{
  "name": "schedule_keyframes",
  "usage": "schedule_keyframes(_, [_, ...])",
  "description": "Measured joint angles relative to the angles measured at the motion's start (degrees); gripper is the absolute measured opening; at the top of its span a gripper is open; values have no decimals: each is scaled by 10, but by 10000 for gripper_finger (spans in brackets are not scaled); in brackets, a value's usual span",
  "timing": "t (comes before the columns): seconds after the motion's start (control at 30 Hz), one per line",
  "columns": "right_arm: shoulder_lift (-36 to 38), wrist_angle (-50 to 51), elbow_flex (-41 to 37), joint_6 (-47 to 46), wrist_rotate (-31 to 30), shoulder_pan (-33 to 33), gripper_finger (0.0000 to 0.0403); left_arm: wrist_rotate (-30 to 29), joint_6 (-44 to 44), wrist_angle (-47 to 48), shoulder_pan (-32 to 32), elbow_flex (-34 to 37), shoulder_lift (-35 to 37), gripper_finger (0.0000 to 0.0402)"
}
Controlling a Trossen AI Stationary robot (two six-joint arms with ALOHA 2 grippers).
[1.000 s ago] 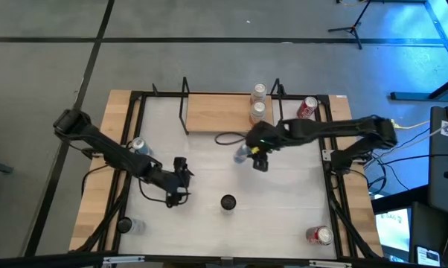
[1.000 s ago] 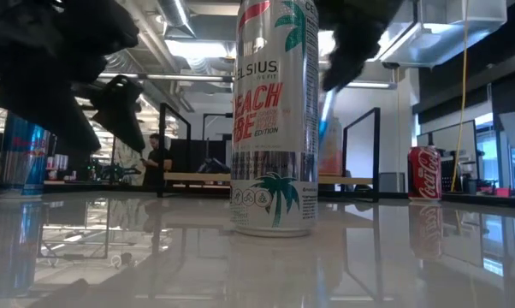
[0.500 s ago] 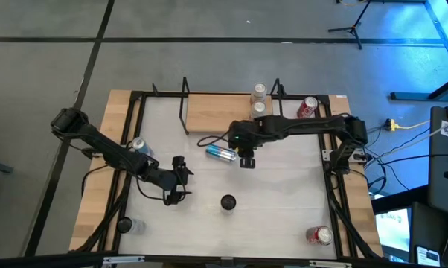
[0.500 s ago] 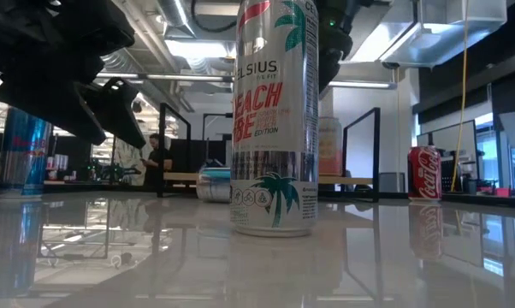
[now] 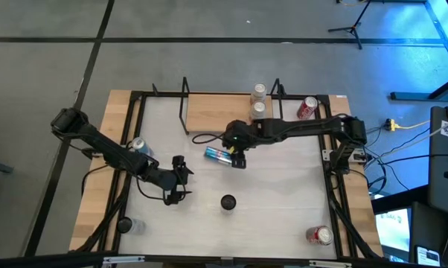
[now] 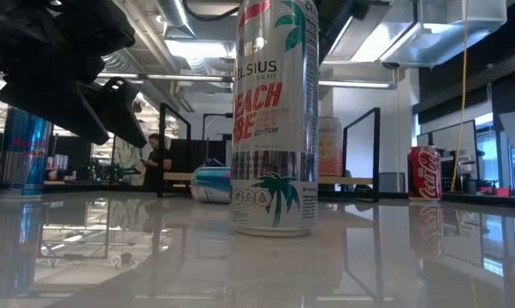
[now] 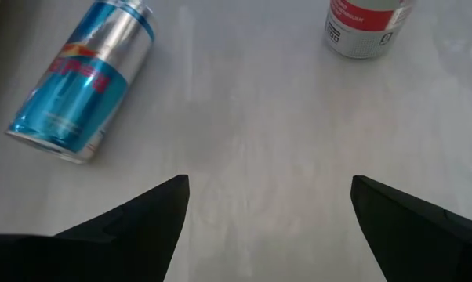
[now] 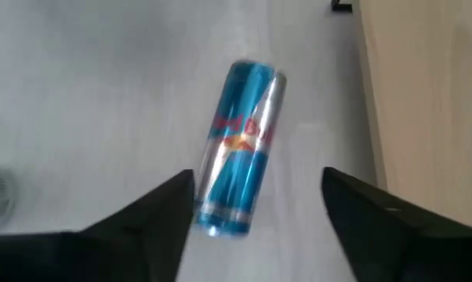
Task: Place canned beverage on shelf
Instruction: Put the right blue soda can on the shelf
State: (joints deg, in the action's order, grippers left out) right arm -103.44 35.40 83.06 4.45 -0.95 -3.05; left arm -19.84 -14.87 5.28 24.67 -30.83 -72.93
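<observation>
A blue-and-silver canned beverage [image 8: 240, 176] lies on its side on the white table, in front of the light-wood shelf [image 5: 216, 112]. My right gripper [image 5: 237, 154] hangs open just above it. The can's end lies clear of both fingers [image 8: 169, 207], and I see no touch. In the low view the can [image 6: 213, 184] shows behind the tall white can. Two cans [image 5: 259, 100] stand on the shelf's right end. My left gripper [image 5: 178, 179] waits open over the table's left half, with nothing between its fingers [image 7: 142, 227].
A tall white-and-red can [image 6: 275, 120] stands near the table's middle front. A blue can [image 5: 138, 146] stands at the left, a red one [image 5: 307, 108] at the far right. Two more cans [image 5: 321, 235] are in the front corners. A black cable [image 5: 205, 138] lies by the shelf.
My right gripper has gone toward the table's left edge and a little down. The blue can was at its fingers a second ago. It now lies on its side on the table, to the left of the gripper. My left arm has kept still.
</observation>
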Motion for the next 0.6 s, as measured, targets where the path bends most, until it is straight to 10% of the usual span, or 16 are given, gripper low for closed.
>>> schedule_keyframes(0.23, [-8, -82, -53, -26, 1, -1, 356, -2, 0, 0, 0, 0, 0, 345])
schedule_keyframes(0.6, [-81, -132, -63, -29, 36, 0, 365, -3, 0, -10, 0, 0, -1, 345])
